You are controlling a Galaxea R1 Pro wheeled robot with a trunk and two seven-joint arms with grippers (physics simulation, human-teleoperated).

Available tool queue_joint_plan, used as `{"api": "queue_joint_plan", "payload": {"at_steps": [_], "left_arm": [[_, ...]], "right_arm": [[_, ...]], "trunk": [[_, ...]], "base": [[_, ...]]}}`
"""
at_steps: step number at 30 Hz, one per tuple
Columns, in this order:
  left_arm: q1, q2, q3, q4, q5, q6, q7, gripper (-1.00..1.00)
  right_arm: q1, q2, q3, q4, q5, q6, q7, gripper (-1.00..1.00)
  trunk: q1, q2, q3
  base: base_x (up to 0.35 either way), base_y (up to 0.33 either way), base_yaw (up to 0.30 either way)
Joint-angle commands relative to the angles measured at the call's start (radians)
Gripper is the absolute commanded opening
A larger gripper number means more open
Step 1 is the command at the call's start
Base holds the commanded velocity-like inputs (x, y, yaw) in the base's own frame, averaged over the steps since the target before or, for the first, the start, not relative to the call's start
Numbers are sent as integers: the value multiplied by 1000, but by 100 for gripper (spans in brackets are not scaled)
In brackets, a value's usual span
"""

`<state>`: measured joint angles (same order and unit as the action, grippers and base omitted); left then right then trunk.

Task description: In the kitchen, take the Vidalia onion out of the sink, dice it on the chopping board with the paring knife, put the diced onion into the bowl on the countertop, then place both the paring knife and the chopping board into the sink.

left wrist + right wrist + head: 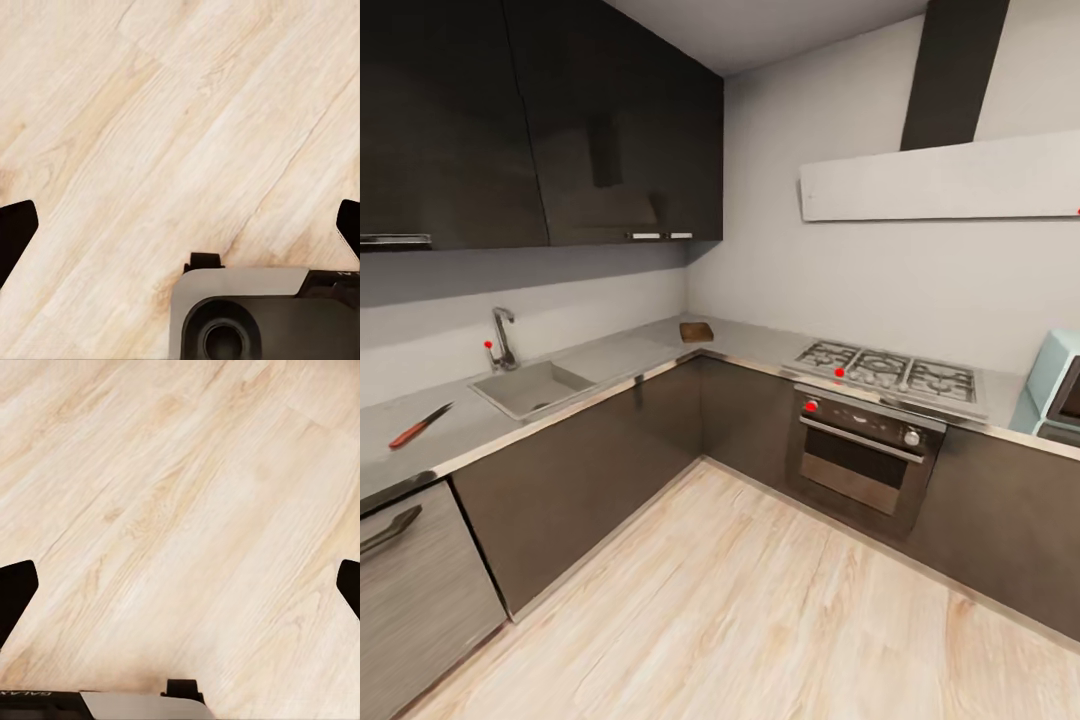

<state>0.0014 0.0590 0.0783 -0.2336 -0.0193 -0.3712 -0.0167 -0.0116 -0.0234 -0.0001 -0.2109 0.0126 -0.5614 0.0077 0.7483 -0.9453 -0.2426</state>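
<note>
Lying diagonally on countertop (450, 430), paring knife (420, 425) blade toward sink (530, 388), both hands released.

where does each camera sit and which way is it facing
Head view: on the robot's head, facing the kitchen corner: sink, knife, board, stove; none of the robot's body seen here.
Left wrist view: on the left arm, aimed down at the wood floor; dark fingers at the edges, base below.
Right wrist view: on the right arm, also aimed down; fingers wide apart.
Both wrist views share the floor, also seen in the head view.
</note>
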Motion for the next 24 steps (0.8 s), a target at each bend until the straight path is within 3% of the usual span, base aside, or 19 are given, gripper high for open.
{"api": "queue_joint_plan", "payload": {"at_steps": [1,5,10,14,24], "left_arm": [[0,0,5,-1,-2,-2,-2,100],[0,1,6,-2,-2,-2,-2,100],[0,1,6,-1,-3,-2,-2,100],[0,1,6,-1,-3,-2,-2,100],[0,1,6,-1,-3,-2,-2,100]], "right_arm": [[-1,-2,-1,1,1,-3,0,100],[-1,-4,-3,1,1,-4,-10,100],[-1,-4,-4,1,1,-5,-63,100],[-1,-4,-5,2,0,-48,-130,100],[-1,-3,-8,-52,-3,-51,-140,100]], "trunk": [[1,-1,-1],[1,-1,-1],[1,-1,-1],[1,-1,-1],[1,-1,-1]], "base": [[327,0,0],[327,0,0],[327,0,0],[327,0,0],[327,0,0]]}}
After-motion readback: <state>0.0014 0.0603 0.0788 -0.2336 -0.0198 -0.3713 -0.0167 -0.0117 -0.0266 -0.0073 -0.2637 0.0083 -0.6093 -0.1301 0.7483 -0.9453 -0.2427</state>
